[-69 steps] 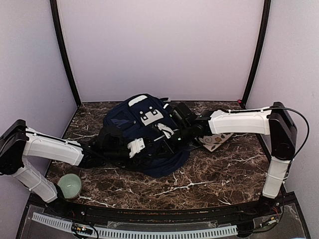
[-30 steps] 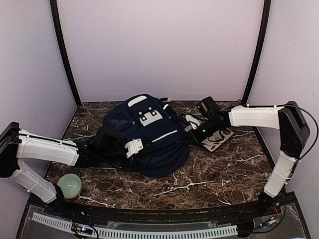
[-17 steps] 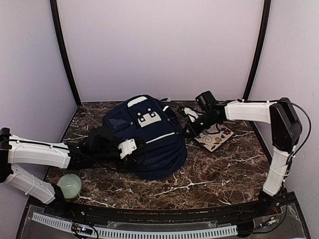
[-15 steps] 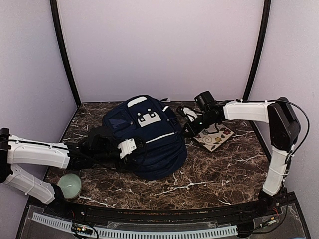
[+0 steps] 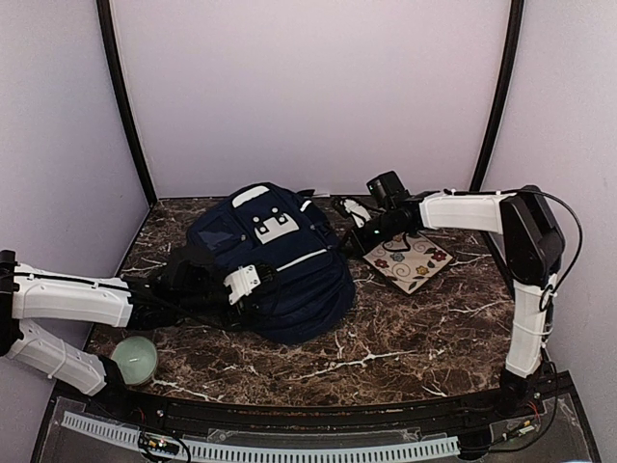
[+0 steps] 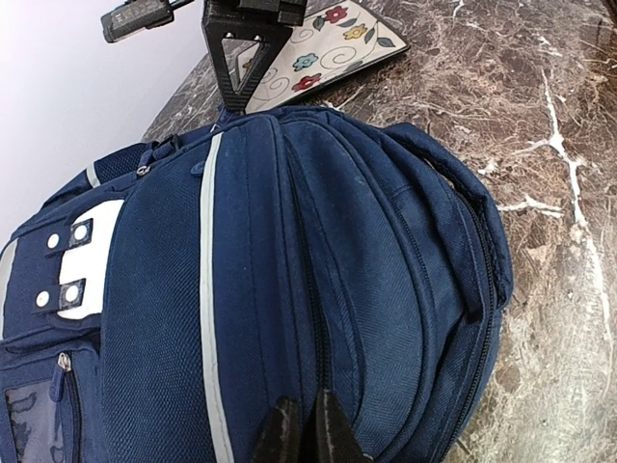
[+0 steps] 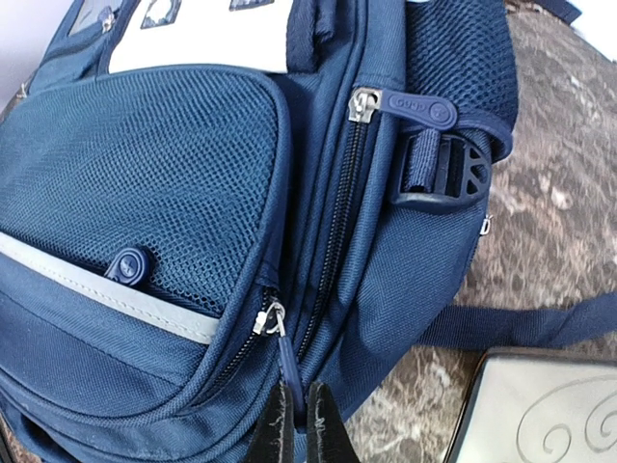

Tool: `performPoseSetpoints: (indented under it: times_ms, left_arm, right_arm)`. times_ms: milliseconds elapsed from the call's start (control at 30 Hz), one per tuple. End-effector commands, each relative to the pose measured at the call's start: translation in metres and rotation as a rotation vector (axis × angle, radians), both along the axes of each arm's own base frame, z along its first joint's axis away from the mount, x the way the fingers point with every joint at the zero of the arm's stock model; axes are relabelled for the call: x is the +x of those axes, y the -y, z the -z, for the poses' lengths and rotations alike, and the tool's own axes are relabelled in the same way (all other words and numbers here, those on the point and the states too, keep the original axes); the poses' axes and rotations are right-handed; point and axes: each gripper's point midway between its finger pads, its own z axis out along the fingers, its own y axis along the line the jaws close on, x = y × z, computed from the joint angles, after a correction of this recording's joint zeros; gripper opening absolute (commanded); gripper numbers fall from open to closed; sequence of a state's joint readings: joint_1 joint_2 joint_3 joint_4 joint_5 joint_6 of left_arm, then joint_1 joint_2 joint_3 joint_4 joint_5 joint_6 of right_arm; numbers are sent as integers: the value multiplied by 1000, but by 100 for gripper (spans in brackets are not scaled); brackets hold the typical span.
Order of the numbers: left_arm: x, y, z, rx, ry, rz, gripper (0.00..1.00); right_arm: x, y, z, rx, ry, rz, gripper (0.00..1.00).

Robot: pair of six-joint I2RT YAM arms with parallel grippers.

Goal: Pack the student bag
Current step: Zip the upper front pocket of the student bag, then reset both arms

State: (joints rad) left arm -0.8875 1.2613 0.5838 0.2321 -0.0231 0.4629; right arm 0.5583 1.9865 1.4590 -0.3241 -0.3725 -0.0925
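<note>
Right wrist view: right gripper fingers clamped on a zipper pull of the student bag, mid-table left; left gripper pinches its fabric. Risk: pull slips out if bag drags

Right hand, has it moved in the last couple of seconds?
Yes. The right hand has drawn back off the student bag's middle, toward the back wall.

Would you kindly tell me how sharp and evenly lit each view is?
Top external: soft, even light, the student bag a dark mass. Left wrist: bag sharp, wall at upper left washed out white. Right wrist: mesh crisp, right end effector at the zipper pull sharp too.
</note>
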Motion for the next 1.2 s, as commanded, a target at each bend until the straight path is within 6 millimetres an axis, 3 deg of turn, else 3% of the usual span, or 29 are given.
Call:
performPoseSetpoints:
  times_ms: [0,133,267,467,600,767,833,900,967,1000,1033,1167]
  left_arm:
    - [-14,-10,10,25,-58,4,0]
    - [-13,-14,12,23,-66,-20,3]
    - [-5,-18,5,3,-56,-87,21]
    - [10,-28,-19,-29,-69,-226,33]
    - [19,-40,-48,-91,-45,-330,46]
    - [34,-69,-96,-217,40,-518,78]
    - [39,-83,-113,-263,67,-590,82]
    - [45,-97,-127,-297,69,-646,86]
    - [51,-114,-133,-319,49,-716,90]
    - [53,-123,-131,-315,29,-754,92]
    - [56,-131,-130,-321,17,-788,93]
    - [57,-153,-116,-321,0,-869,95]
  right_arm:
    - [75,27,-26,-7,212,217,0]
    - [75,27,-23,-12,189,215,4]
    - [68,31,-37,21,150,214,21]
    - [54,62,-95,94,170,241,32]
    - [48,96,-141,124,235,284,36]
    - [43,156,-205,154,369,417,42]
    - [38,181,-227,165,426,475,48]
    - [33,203,-242,151,481,533,59]
    - [25,223,-256,123,544,598,78]
    - [20,232,-260,103,572,626,94]
    - [11,240,-267,95,606,650,99]
    - [-17,266,-262,78,664,729,100]
